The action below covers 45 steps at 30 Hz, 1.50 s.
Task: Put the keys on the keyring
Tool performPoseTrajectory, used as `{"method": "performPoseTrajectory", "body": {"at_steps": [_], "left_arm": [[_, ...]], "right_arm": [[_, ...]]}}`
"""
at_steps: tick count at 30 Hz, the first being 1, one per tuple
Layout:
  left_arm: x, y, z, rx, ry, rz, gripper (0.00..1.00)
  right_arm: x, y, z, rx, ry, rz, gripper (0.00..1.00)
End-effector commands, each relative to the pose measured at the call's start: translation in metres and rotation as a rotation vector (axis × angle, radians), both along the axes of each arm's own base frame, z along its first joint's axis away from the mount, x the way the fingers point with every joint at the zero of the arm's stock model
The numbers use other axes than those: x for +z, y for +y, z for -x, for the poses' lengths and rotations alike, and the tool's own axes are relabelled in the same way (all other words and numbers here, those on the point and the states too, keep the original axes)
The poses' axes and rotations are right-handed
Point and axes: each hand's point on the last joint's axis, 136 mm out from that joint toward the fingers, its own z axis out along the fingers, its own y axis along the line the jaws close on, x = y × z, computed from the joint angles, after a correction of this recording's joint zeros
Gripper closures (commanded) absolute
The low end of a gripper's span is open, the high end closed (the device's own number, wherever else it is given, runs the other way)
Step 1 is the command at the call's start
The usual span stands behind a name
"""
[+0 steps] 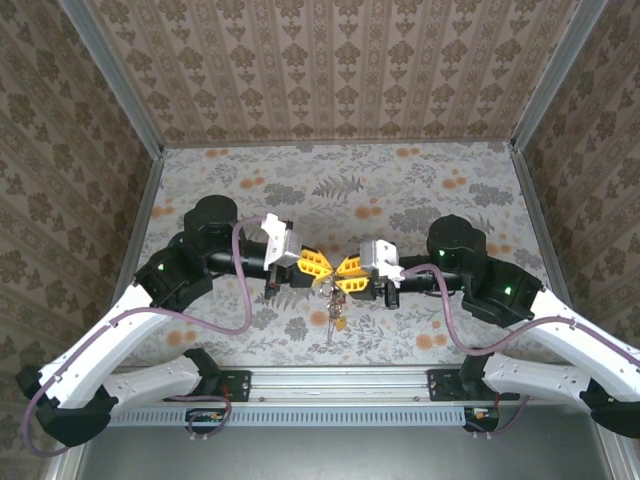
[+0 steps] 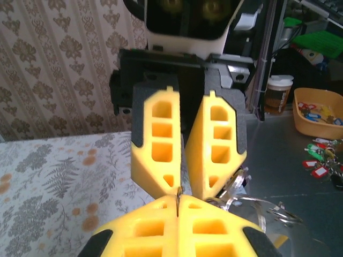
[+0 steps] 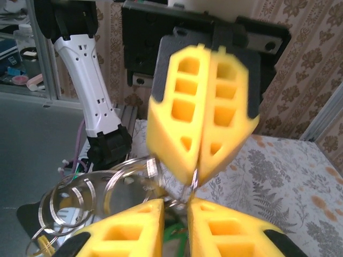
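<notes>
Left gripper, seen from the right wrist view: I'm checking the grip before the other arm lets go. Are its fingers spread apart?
No, the left gripper has its yellow fingers pressed together, pinching the keyring wire at the tips.

Left gripper [image 1: 326,268] tight, right gripper [image 1: 341,272] ajar.

Robot lab test booth: wallpapered panels [image 1: 330,70] in aluminium frame [image 1: 115,80], cluttered workbench [image 2: 284,158] beyond.

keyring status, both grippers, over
Left gripper shut on the keyring. Right gripper tip to tip with it, jaws slightly apart. Nothing blocking.
</notes>
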Motion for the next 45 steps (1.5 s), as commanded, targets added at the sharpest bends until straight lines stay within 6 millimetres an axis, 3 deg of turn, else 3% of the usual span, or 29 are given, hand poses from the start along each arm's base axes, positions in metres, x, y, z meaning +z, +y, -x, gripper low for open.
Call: {"method": "performPoseTrajectory", "body": {"at_steps": [1, 37, 41, 45], "left_arm": [[0.034, 0.005, 0.005, -0.028, -0.052, 0.116, 1.0], [0.045, -0.002, 0.006, -0.097, 0.034, 0.155, 1.0], [0.044, 0.0, 0.004, -0.079, 0.033, 0.155, 1.0], [0.037, 0.003, -0.012, 0.028, 0.023, 0.13, 1.0]], "right_arm": [[-0.011, -0.004, 0.009, 0.027, 0.014, 0.02, 0.79], [0.006, 0.006, 0.017, 0.103, -0.021, -0.133, 0.82], [0.005, 0.004, 0.016, 0.091, -0.018, -0.127, 0.82], [-0.003, 0.0, 0.005, 0.01, -0.006, -0.099, 0.8]]}}
